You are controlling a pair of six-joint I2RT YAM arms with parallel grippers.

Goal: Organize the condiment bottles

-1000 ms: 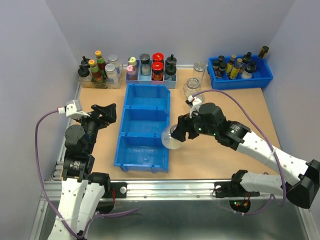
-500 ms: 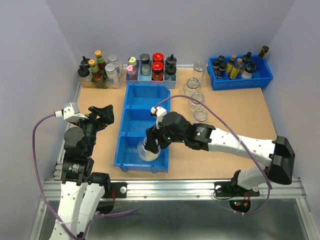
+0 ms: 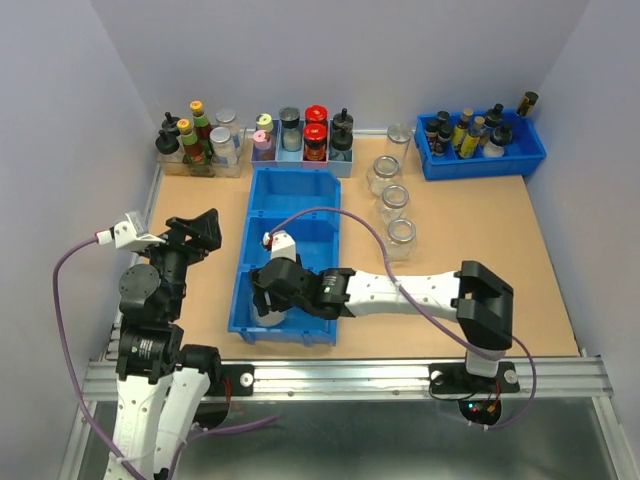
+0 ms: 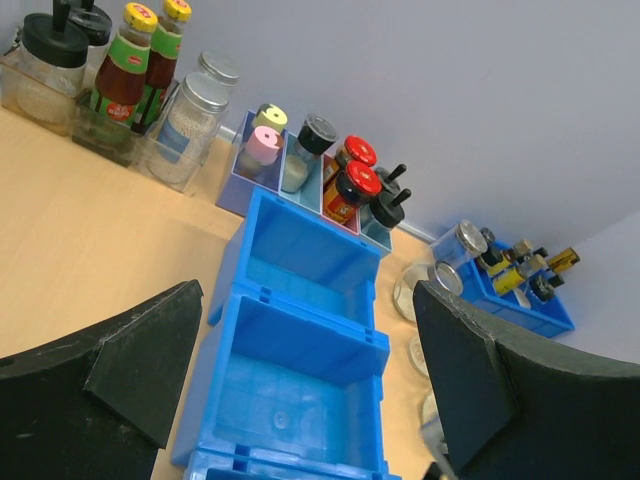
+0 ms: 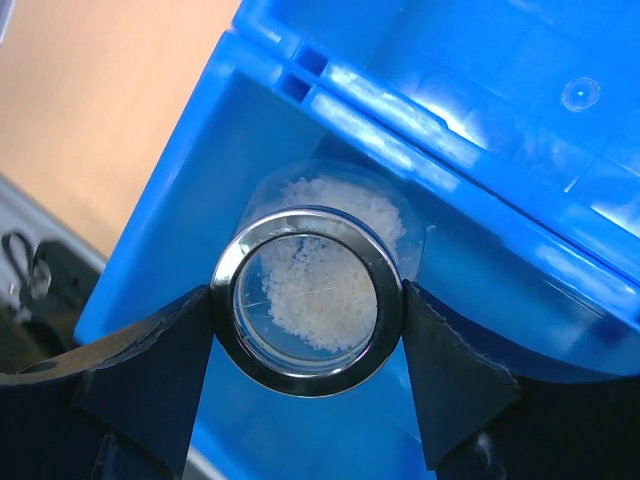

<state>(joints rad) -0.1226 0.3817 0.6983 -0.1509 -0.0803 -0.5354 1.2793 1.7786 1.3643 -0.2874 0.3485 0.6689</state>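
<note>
Clamping a jar [image 5: 306,300], right gripper [image 3: 268,299] sits between bin walls [image 5: 420,122].

1. The held jar [image 5: 307,300] is clear, smooth glass. Its round rim gleams silvery and mirror-bright, and coarse white grains show through it.
2. The blue bin [image 5: 480,120] is moulded plastic, smooth and glossy, with bright highlights along its ridges.
3. The right gripper [image 5: 308,300] has fingers [image 5: 140,375] of matt black plastic, faintly grainy.
4. The left gripper [image 4: 310,370] has fingers [image 4: 140,355] of the same dull black, rough-textured and greyish at the edges.
5. The table [image 3: 490,250] is a pale, wood-look board, matt and even.
6. The loose jars [image 3: 401,233] are clear, shiny glass.
7. The rail [image 3: 350,375] at the near edge is bare grey metal with a satin sheen.
</note>
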